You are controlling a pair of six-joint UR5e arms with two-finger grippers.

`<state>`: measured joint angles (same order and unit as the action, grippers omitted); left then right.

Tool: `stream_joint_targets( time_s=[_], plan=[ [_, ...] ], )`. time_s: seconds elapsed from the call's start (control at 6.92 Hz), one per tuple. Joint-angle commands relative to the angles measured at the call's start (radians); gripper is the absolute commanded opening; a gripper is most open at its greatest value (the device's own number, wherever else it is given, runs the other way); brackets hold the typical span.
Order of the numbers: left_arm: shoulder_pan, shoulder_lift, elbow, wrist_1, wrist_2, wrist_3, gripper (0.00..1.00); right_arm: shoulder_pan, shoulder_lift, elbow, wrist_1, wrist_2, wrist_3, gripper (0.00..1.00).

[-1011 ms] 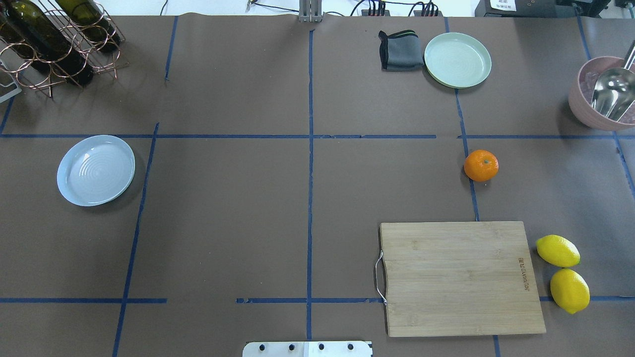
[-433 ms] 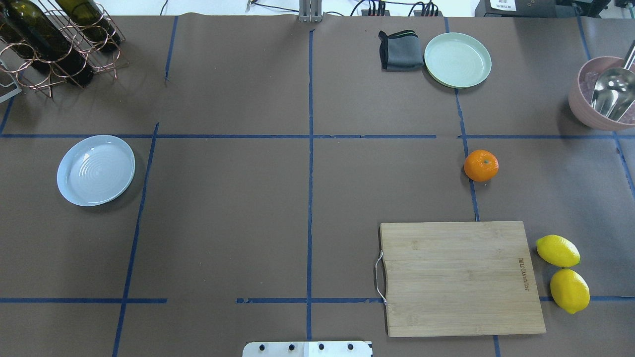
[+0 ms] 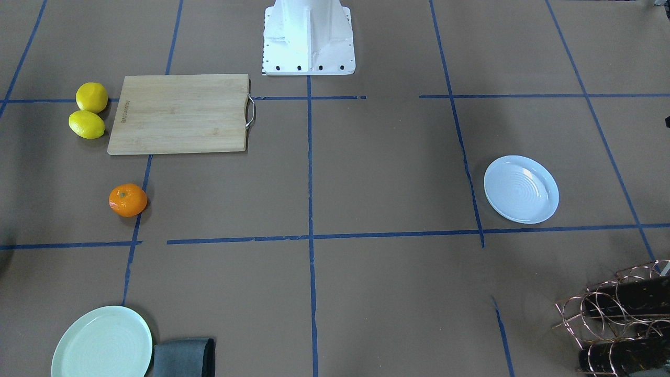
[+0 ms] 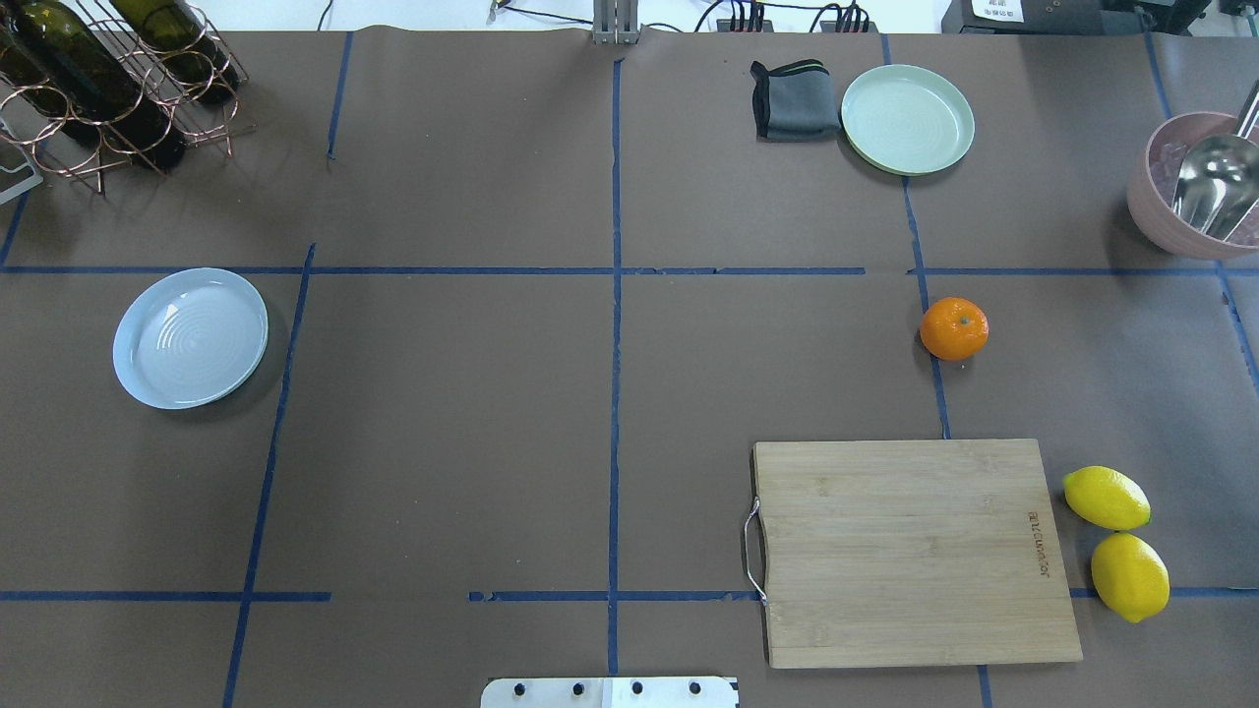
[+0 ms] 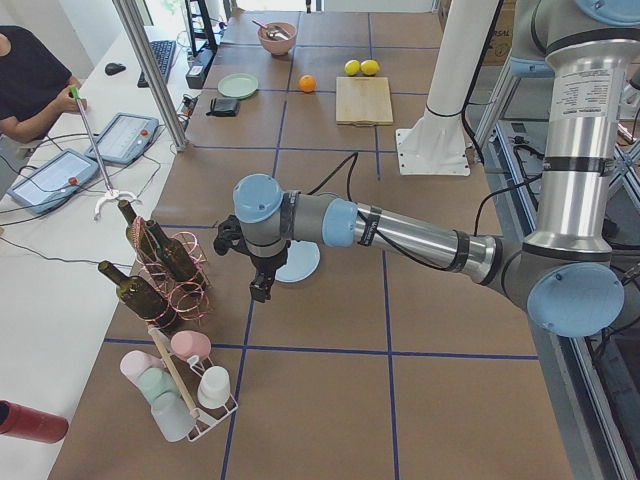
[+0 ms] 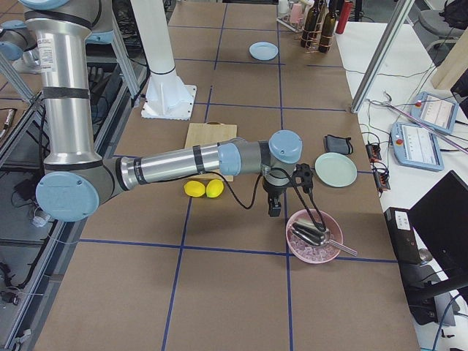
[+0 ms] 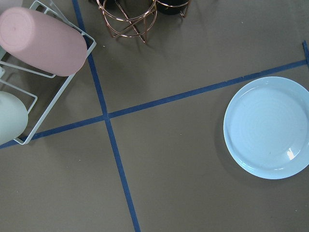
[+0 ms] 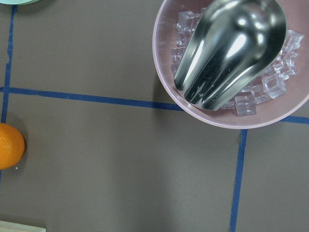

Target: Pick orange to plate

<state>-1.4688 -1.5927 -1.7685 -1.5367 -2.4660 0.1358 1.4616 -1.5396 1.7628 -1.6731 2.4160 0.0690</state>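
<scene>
The orange lies on the brown table at centre right, on a blue tape line beyond the cutting board; it also shows as the orange and at the left edge of the right wrist view. The white plate sits far left, empty, also seen as the plate. Neither gripper appears in the overhead or front views. My left gripper hangs above the table just beside the plate. My right gripper hangs between the lemons and the pink bowl. I cannot tell whether either is open or shut.
A bamboo cutting board lies at near right with two lemons beside it. A mint-green plate and grey cloth sit at the back. A pink ice bowl with scoop is far right, a wine rack back left.
</scene>
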Motion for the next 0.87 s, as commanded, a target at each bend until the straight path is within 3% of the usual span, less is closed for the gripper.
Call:
stream_joint_targets(
  time_s=[0.0,0.29,0.58,0.72],
  plan=[
    [0.16,-0.006,0.143,-0.336,-0.01,-0.274,1.0,-0.001,-0.004,0.006,0.004,0.003,0.002,1.0],
    [0.238,-0.003,0.253,-0.607,0.053,-0.553,0.99,-0.001,-0.007,0.004,0.003,0.021,0.003,1.0],
    [0.335,-0.004,0.268,-0.628,0.169,-0.607,0.96,-0.003,-0.007,0.003,0.003,0.026,0.002,1.0],
    [0.381,-0.018,0.288,-0.626,0.173,-0.636,0.96,-0.004,-0.007,0.0,0.003,0.026,0.0,1.0]
  ],
)
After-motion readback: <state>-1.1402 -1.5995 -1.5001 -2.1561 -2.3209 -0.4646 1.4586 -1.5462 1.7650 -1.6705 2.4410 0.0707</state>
